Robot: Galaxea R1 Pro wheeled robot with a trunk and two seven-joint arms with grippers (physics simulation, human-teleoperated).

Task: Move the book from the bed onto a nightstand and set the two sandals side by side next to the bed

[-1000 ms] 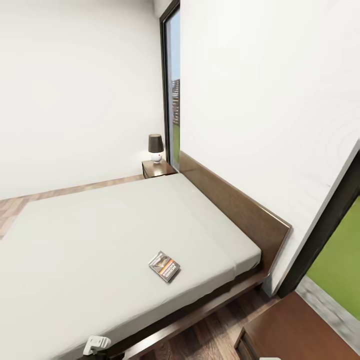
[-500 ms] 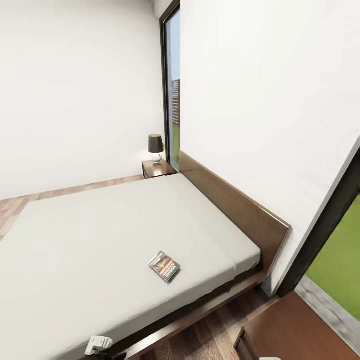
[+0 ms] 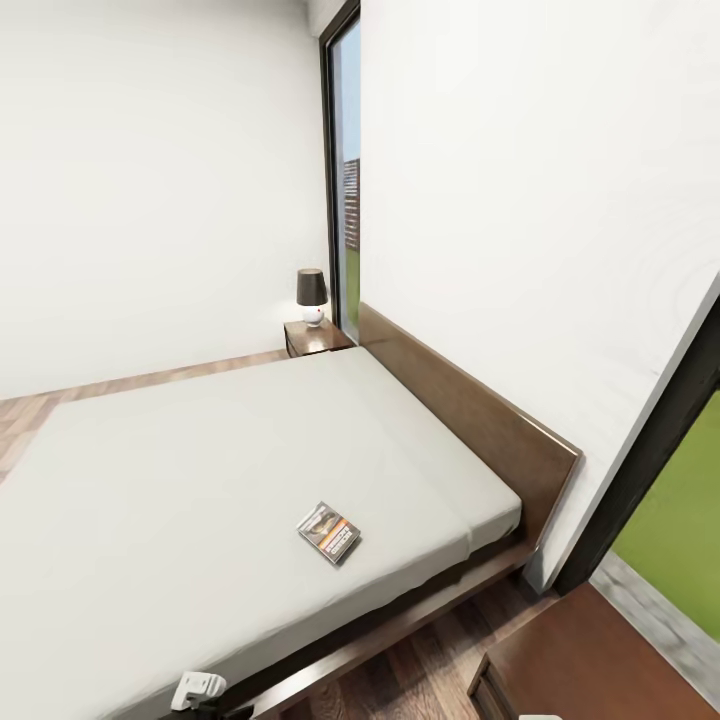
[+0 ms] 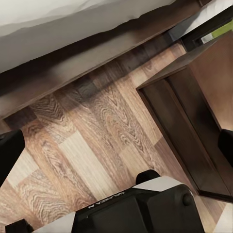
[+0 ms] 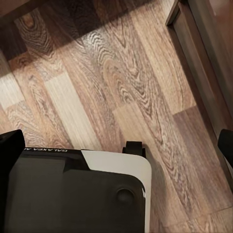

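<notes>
Beside the bed, fingers: both arms hang low over the plank floor (image 4: 87, 145); in the left wrist view the left fingers (image 4: 116, 145) show as dark tips at the two edges, spread wide with nothing between them; in the right wrist view the right fingers (image 5: 116, 141) stand the same way, released and empty
Below the fingers: bare floor, the robot's own base, and the side of a dark wooden cabinet (image 4: 194, 121)
Book: one book (image 3: 328, 532), lying flat on the mattress near the bed's close edge, apart from both arms
Bed: one bed (image 3: 200, 470), low, dark frame and headboard
Nightstand: one nightstand (image 3: 316, 337) at the far corner by the window, with one lamp (image 3: 311, 295) on top; a second reddish-brown top (image 3: 590, 660) sits close on the robot's right
Sandals: none to count
Step in hand: the approach is done, judging by the stance; the book is not yet picked up
Next move calls for: lifting one arm over the mattress edge, lowering spread fingers onto the thin book, then carrying it to the close top
</notes>
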